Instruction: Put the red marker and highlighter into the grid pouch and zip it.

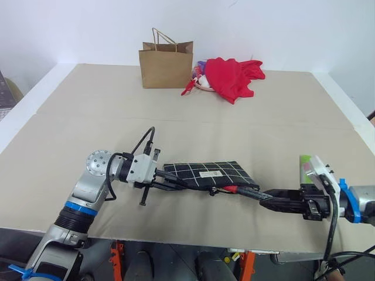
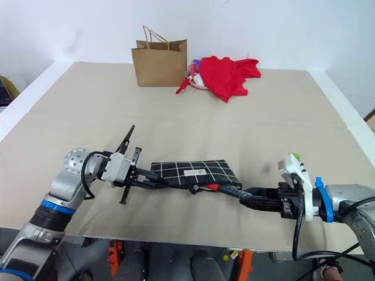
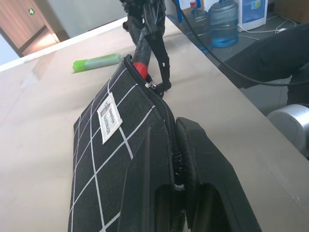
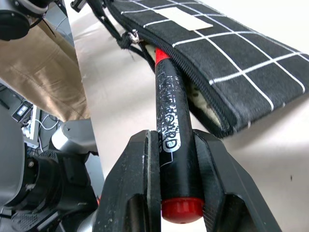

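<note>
The short black-barrelled red marker (image 4: 175,145) with its red cap and red end is clamped in the right hand (image 4: 176,159), red cap leading, with its tip at the open zipper mouth of the flat black fabric grid pouch (image 1: 206,173), which lies near the front edge of the beige table (image 1: 187,123). The left hand (image 1: 159,177) is closed on the pouch's far end, holding it in place. To finish this insertion well, the marker should probably stay lined up with the slit and slide along the pouch's length, so the cap slips under the zipper lip instead of catching on the teeth or the pull (image 3: 153,86). The left hand's pinch should stay firm so the fabric does not bunch. The stubby light-green highlighter (image 3: 97,62) lies on the table just beyond the pouch, waiting its turn.
</note>
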